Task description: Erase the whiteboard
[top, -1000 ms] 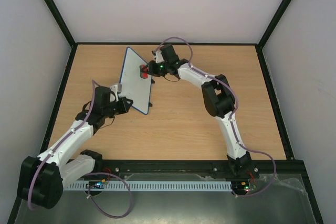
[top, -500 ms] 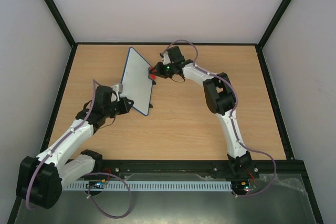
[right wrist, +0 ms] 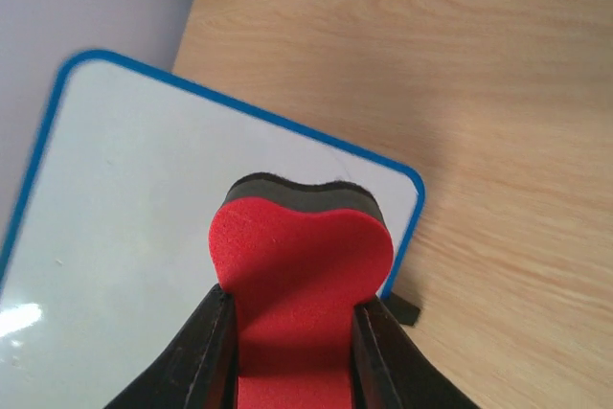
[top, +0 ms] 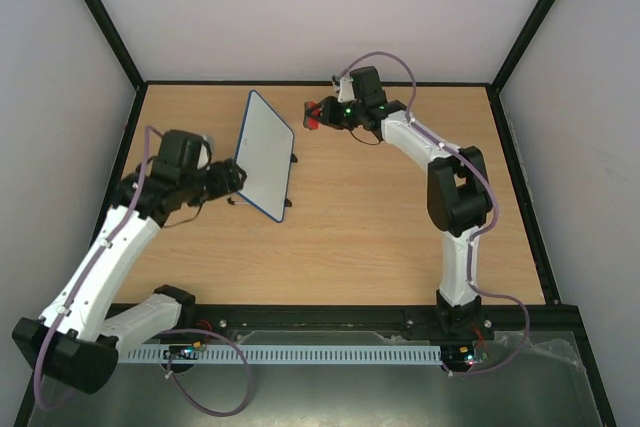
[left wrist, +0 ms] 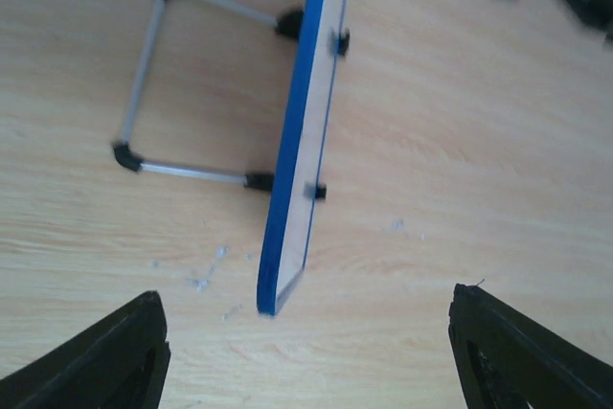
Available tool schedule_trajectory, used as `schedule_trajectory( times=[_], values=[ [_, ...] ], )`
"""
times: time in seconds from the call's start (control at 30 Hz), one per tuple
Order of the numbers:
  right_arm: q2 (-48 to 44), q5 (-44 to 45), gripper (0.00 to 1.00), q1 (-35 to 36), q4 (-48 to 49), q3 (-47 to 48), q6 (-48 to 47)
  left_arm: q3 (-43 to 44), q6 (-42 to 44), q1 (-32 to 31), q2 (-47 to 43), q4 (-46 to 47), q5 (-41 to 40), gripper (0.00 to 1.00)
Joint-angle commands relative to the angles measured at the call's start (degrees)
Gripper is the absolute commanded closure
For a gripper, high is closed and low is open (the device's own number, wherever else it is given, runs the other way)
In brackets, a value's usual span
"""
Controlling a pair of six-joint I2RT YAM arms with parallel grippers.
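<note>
L fingers [left wrist: 107,355] apart; whiteboard [top: 265,152] face rightward.

White arm links [top: 100,267], black joints [top: 455,202] — lilac cables [top: 378,55], small green lights [top: 346,110]

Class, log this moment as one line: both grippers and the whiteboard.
left gripper: open, clear of whiteboard | right gripper: shut on red eraser, off whiteboard | whiteboard: propped on wire stand, no writing visible

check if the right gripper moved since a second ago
Yes: the right gripper, holding the red eraser, pulled rightward off the whiteboard, nearer the far edge of the table.
</note>
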Motion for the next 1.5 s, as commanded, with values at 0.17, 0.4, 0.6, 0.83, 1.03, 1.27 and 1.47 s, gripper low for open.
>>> schedule_trajectory(
  times=[0.17,0.4,0.6,0.83,1.03,1.27,1.47],
  values=[
    [-6.22,-1.65,0.98,0.08,1.03,-11.5,-6.41,22.71,10.75,5.6,18.38,-6.45,-3.77,0.23],
    [-11.41,-0.89,0.98,0.07,3.18,-18.2,-8.77,32.03,15.13,6.87,32.94,-4.83,3.07,0.35],
    [-11.42,-1.45,0.98,0.07,4.07,-19.27,-8.29,34.36,16.66,7.86,38.76,-3.33,4.96,0.47],
    [-11.22,-1.3,0.98,0.07,4.54,-20.75,-8.76,35.28,17.87,7.87,42.44,-2.25,6.71,0.77],
    [-10.72,-1.81,0.98,0.07,5.18,-20.71,-8.91,35.5,18.38,7.87,43.09,-2.56,7.3,0.93],
    [-10.12,-3.22,0.98,0.07,5.52,-20.44,-8.69,29.68,18.27,7.8,40.21,-0.84,16.45,0.97],
    [-9.7,-3.93,0.98,0.03,5.82,-20.58,-8.44,24.73,18.23,7.78,37.81,0.59,23.82,0.98]
  ],
)
